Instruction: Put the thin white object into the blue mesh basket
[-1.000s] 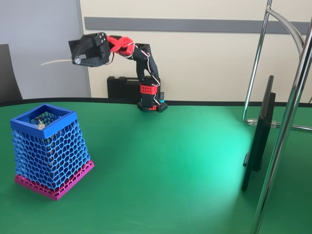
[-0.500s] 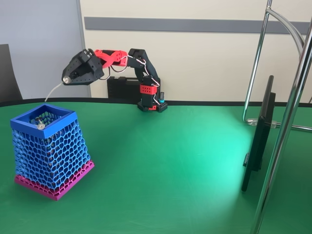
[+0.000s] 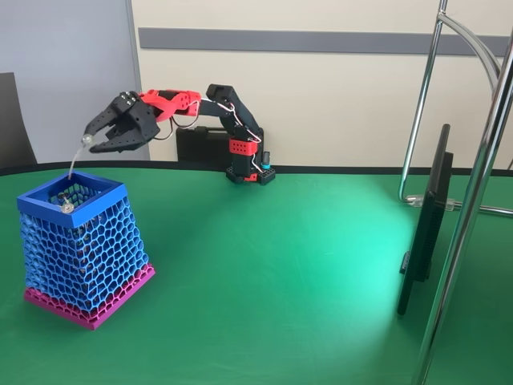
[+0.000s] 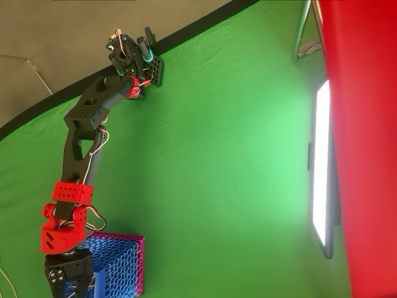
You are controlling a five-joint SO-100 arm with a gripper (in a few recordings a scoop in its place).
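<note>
Gripper releasing stick above basket

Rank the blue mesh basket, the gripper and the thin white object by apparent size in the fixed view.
1. Blue mesh basket, clearly largest, though it stands nearer the camera.
2. Gripper, mid-sized.
3. Thin white object, a slim stick hanging from the fingers.
</note>
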